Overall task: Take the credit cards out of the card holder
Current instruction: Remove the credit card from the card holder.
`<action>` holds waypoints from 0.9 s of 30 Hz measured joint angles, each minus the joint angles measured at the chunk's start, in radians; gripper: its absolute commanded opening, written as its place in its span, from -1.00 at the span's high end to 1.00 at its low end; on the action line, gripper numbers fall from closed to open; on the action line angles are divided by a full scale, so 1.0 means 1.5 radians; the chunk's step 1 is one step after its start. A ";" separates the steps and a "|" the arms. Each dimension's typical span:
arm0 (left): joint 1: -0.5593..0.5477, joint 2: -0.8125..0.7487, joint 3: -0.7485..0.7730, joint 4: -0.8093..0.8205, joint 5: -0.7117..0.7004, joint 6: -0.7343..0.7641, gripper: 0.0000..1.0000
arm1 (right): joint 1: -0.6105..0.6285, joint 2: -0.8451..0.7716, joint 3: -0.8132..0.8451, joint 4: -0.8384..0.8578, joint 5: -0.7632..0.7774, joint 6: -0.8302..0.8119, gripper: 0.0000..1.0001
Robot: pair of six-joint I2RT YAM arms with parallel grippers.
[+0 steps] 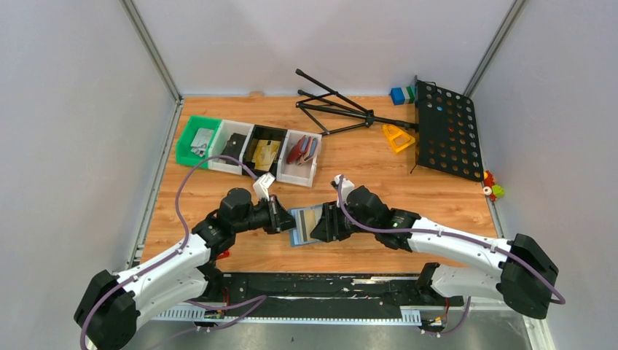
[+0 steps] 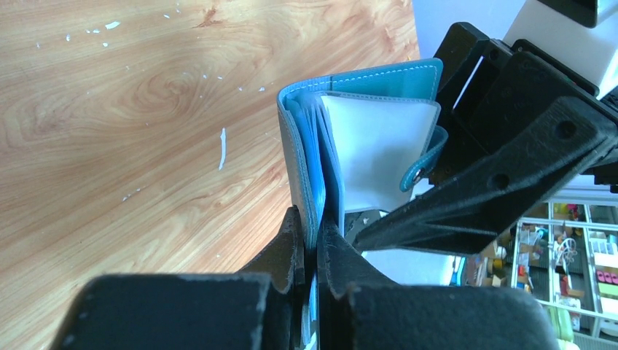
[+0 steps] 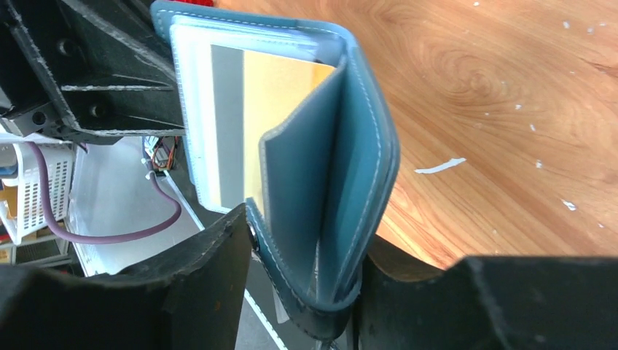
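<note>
The slate-blue card holder (image 1: 304,221) hangs open above the wooden table, held by my left gripper alone. My left gripper (image 1: 283,219) is shut on one edge of it; in the left wrist view the fingertips (image 2: 315,240) pinch the blue leaves (image 2: 302,146) beside a clear sleeve (image 2: 372,146). My right gripper (image 1: 321,222) has a finger on each side of the other folded half (image 3: 350,168), not yet closed on it. A gold-tan credit card (image 3: 280,95) and a grey credit card (image 3: 227,124) sit in the sleeve, still inside the holder.
A row of bins stands at the back left: a green bin (image 1: 195,138), and white ones holding cards and a dark red wallet (image 1: 296,149). A black perforated music stand (image 1: 444,131) with splayed legs (image 1: 335,109) lies at the back right, beside a yellow piece (image 1: 397,136).
</note>
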 measured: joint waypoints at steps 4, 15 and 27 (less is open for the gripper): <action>0.000 -0.007 0.000 0.000 0.000 -0.001 1.00 | -0.013 -0.022 -0.015 -0.007 0.008 0.006 -0.04; 0.000 0.010 0.006 -0.015 -0.003 -0.001 1.00 | -0.015 -0.018 -0.024 -0.002 -0.008 0.008 -0.83; 0.000 0.029 0.021 -0.047 -0.023 0.000 1.00 | 0.023 0.078 0.052 -0.028 0.025 0.002 -0.87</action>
